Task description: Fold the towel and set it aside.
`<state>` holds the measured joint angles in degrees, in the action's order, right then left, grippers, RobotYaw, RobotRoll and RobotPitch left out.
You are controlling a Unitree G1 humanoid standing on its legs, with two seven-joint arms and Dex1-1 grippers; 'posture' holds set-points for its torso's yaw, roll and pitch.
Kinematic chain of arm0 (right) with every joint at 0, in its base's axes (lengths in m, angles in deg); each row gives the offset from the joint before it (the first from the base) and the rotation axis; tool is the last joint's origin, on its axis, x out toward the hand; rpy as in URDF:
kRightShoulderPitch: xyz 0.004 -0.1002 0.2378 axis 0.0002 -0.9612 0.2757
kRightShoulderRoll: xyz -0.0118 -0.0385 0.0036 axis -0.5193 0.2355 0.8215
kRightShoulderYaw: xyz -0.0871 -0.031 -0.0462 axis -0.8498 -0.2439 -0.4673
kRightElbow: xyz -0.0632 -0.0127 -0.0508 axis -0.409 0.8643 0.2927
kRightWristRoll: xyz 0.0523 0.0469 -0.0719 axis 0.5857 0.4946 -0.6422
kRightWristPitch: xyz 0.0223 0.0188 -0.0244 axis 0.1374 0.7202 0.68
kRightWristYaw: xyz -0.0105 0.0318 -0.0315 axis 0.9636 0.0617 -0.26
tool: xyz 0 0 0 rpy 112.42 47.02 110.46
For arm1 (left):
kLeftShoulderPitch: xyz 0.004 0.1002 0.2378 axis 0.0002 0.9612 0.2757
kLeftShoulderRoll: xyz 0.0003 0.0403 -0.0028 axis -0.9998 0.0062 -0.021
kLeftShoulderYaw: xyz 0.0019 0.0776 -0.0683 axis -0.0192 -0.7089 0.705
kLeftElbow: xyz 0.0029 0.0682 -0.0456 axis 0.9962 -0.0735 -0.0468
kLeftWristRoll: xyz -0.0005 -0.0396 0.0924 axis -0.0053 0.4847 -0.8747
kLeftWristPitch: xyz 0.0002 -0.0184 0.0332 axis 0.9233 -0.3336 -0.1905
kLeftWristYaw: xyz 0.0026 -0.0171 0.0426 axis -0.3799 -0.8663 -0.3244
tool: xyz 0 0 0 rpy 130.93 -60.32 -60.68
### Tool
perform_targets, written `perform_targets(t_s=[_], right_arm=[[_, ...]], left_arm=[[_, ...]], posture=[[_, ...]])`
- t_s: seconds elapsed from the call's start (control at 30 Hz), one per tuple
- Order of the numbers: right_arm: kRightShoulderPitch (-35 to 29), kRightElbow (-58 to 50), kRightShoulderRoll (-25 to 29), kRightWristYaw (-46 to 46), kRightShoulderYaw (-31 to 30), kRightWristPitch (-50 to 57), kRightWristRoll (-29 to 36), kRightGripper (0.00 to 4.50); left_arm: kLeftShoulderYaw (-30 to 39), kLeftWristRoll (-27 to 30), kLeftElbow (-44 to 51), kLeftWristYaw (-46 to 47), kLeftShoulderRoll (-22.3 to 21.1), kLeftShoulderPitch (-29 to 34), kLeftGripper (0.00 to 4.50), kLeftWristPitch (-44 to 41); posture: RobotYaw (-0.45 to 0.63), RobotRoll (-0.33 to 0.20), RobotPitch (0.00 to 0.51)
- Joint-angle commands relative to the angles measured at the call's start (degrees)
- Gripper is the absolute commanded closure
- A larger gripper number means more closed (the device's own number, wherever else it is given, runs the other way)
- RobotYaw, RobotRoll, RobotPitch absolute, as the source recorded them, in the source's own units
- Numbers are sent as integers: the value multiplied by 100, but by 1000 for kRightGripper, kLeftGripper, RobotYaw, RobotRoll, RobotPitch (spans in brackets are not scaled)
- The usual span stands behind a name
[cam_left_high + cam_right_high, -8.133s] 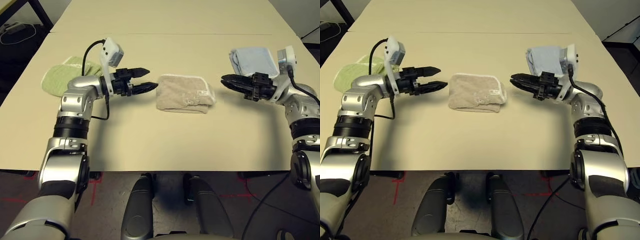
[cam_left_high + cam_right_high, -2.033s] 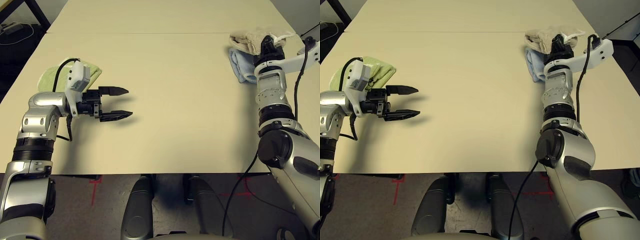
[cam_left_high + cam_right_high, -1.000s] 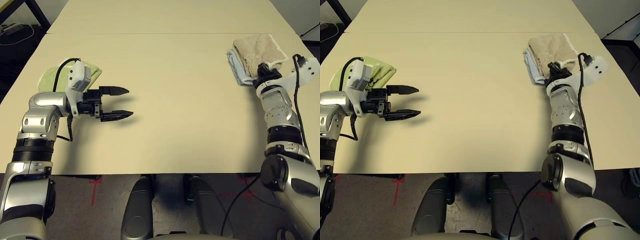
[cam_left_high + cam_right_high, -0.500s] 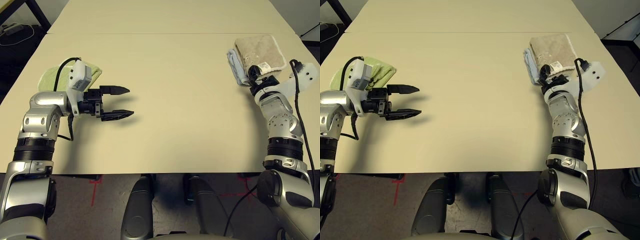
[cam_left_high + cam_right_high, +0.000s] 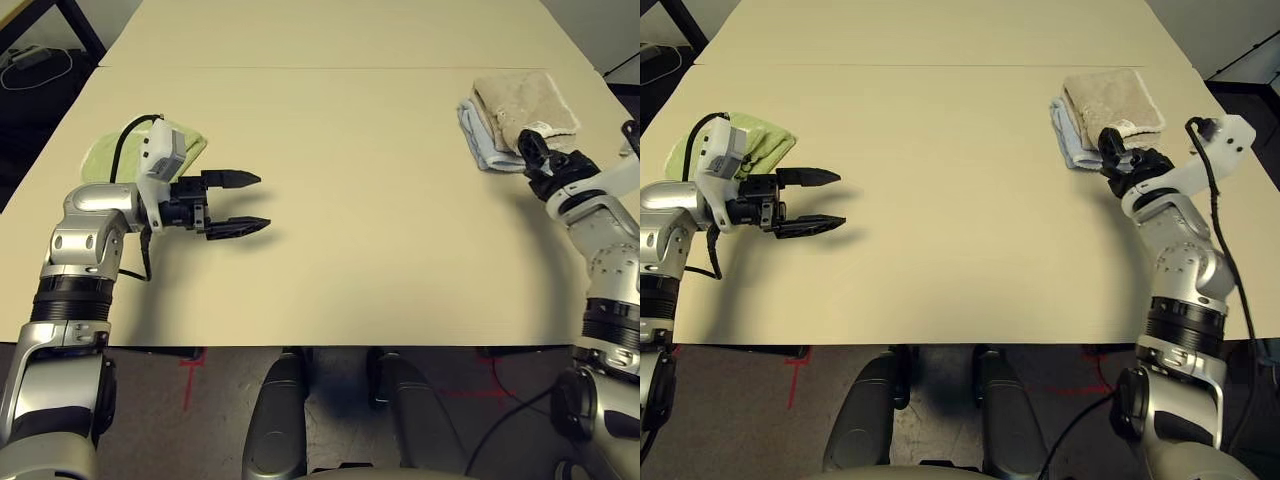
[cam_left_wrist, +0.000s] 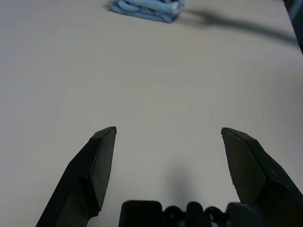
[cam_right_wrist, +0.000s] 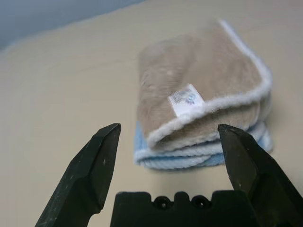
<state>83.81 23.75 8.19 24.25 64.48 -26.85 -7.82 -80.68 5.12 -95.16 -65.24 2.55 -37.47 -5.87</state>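
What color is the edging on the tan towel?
White; it shows best along the towel in the right wrist view.

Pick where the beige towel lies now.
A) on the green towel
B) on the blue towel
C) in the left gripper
B: the beige towel lies folded on top of the blue towel, whose edges show beneath it.

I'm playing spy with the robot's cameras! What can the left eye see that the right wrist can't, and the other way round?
Only the left eye view: the green towel and the left jaws, standing open.
Only the right wrist view: the beige towel's white tag, seen clearly.
Both: the folded beige towel on the blue towel, the table, and the right jaws.
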Motion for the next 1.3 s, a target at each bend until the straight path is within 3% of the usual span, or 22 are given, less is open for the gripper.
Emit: perform_targets(t_s=[0.03, 0.33, 0.6, 0.83, 1.1, 1.3], right_arm=[[249, 347, 150, 705, -76, -1192, -370, 16], [2021, 3122, -309, 484, -174, -2801, -1034, 16], [2896, 4941, -480, 215, -40, -3645, -1136, 16], [3255, 5854, -337, 625, -57, -4191, -1177, 16], [3317, 6308, 49, 1258, -231, -4243, -1442, 16], [3336, 6423, -33, 1271, -192, -4346, -1467, 16]], left_arm=[[190, 74, -20, 492, 198, -116, 0, -180], [1153, -363, -165, 3898, 1136, -405, 0, 287], [1606, -887, -349, 5840, 1286, -236, 0, 895], [1747, -881, -1057, 5729, 1056, -226, 0, 1644], [1817, -869, -2262, 5098, 449, -362, 0, 2124], [1862, -869, -2568, 5299, 511, -412, 0, 2431]], posture=[[87, 0, 200], [119, 0, 191], [147, 0, 195], [142, 0, 203], [129, 0, 207], [117, 0, 201]])
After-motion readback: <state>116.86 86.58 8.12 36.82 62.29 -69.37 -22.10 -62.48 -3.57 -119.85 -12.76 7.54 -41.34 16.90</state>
